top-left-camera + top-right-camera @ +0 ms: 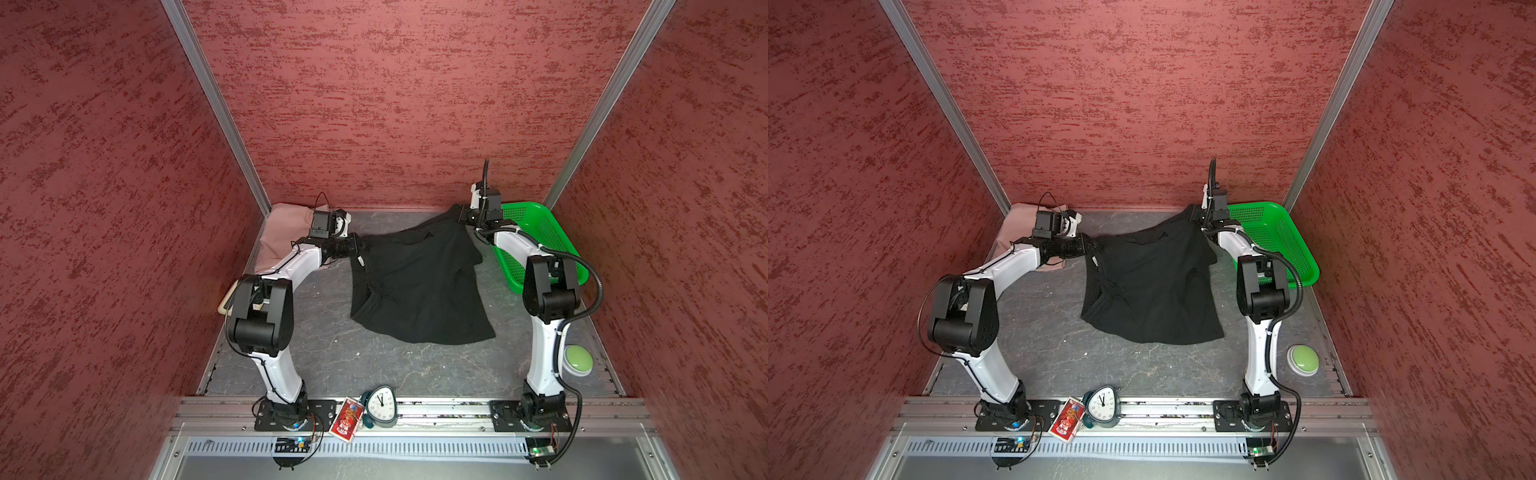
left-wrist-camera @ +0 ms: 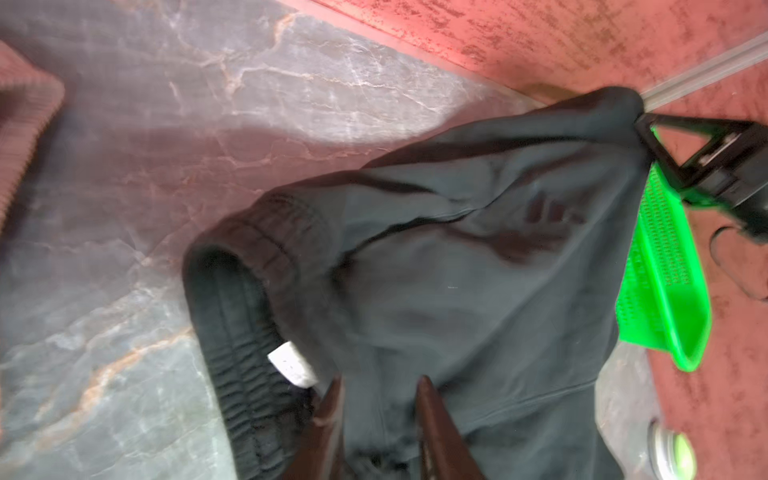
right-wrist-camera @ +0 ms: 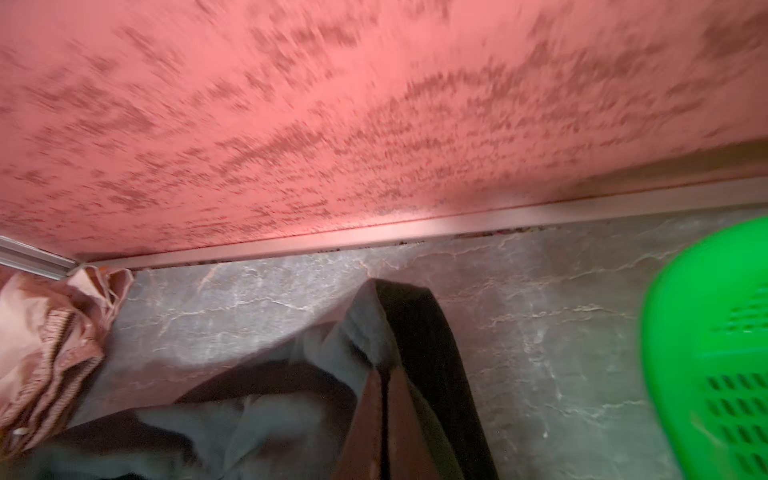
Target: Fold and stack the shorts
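— How many pairs of shorts were there?
— Two; one pair of black cloth shorts (image 1: 419, 282) was spread loosely over the middle of the grey marbled tabletop (image 1: 332, 353); one pair of dusty pink cloth shorts (image 1: 286, 228) with a gathered waistband was bunched in the far left corner; the pairs lay apart, not stacked
— And the grippers?
— Two as well; the left gripper (image 2: 378, 382) sat at the black pair's elastic waistband, its two fingers (image 2: 328, 415) standing apart with black cloth lying between them; the right gripper (image 3: 386, 374) had its fingers almost together, pinched on a far corner of the black pair; that corner was raised off the table, just beside the basket
— What else stood around?
— One green perforated plastic basket (image 1: 536, 224) in the far right corner; one round green push button (image 1: 578, 359) near the right arm's base; one white-faced clock (image 1: 381, 405) on the front rail, with one red card packet (image 1: 346, 419) just beside it
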Robot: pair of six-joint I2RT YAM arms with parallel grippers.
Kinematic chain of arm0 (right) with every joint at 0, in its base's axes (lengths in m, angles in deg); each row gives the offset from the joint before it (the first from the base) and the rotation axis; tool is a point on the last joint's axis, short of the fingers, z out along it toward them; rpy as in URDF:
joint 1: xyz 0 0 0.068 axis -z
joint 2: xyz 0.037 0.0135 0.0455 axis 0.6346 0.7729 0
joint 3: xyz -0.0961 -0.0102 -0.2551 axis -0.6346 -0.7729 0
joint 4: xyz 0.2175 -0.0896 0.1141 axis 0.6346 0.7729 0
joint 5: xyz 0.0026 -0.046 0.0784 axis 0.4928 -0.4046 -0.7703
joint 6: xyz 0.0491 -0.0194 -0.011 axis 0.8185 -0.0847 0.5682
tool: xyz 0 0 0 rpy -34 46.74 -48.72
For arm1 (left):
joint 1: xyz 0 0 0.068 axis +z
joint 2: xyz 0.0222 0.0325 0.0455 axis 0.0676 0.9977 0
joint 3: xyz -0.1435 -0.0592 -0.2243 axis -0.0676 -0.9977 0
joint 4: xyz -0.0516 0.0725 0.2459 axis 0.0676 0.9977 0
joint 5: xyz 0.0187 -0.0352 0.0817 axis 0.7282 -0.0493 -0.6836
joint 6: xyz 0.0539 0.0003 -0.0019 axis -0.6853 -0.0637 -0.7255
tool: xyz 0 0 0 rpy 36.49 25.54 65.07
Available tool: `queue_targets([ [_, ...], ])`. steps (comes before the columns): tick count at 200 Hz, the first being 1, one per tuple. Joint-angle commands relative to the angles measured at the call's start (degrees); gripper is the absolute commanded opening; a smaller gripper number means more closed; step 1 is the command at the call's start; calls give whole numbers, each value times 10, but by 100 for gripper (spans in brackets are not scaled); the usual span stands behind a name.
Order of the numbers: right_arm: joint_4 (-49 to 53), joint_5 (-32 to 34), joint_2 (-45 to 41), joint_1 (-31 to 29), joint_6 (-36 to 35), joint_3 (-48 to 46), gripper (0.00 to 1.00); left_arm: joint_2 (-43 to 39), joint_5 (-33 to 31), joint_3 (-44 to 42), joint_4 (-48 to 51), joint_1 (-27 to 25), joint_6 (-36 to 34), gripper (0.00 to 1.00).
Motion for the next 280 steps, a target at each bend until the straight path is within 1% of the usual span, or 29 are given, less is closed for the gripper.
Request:
queue_targets([
  [1,29,-12,23,1,-3,47,33,15,2,26,-4,12,-4,81],
  [10,30,-27,19,0,-3,50,50,15,4,28,-5,16,-1,86],
  [15,29,-33,13,0,-3,48,60,14,5,29,-5,19,0,91],
  [18,30,-35,8,0,-3,46,64,13,5,29,-4,20,2,94],
  [20,30,-36,4,0,-3,43,66,10,4,29,-2,21,3,99],
  [24,32,-38,-4,0,-3,38,69,6,4,28,3,23,7,100],
  [36,39,-33,-40,0,-7,12,75,-14,6,18,13,23,10,99],
  [53,56,10,-104,0,-10,-50,82,-54,2,-21,21,16,23,100],
  [69,109,51,-147,-1,-13,-97,84,-83,10,-66,24,1,31,99],
  [83,153,69,-170,-1,-15,-136,84,-98,-5,-98,35,-20,30,100],
  [101,168,66,-193,-1,-12,-188,83,-106,-15,-140,30,-46,36,96],
  [117,169,56,-218,-9,-10,-228,77,-102,-15,-166,24,-58,46,89],
  [130,171,56,-248,-21,-12,-266,71,-106,-17,-181,32,-61,57,86],
  [150,221,80,-297,-35,1,-311,70,-152,-20,-211,47,-62,69,87],
  [180,280,90,-389,-41,56,-426,70,-244,-20,-263,79,-84,80,91],
  [196,290,85,-427,-41,78,-492,69,-278,-20,-290,93,-104,82,91],
  [211,273,72,-459,-41,90,-546,66,-299,-16,-316,91,-117,89,91],
  [226,240,55,-475,-41,95,-583,63,-312,0,-340,75,-120,92,89],
  [238,224,50,-475,-41,96,-594,61,-318,1,-350,69,-120,89,87],
  [262,198,57,-457,-41,76,-593,57,-316,-5,-365,56,-120,80,81],
  [280,178,53,-434,-41,63,-583,50,-303,-4,-367,40,-120,75,78],
])
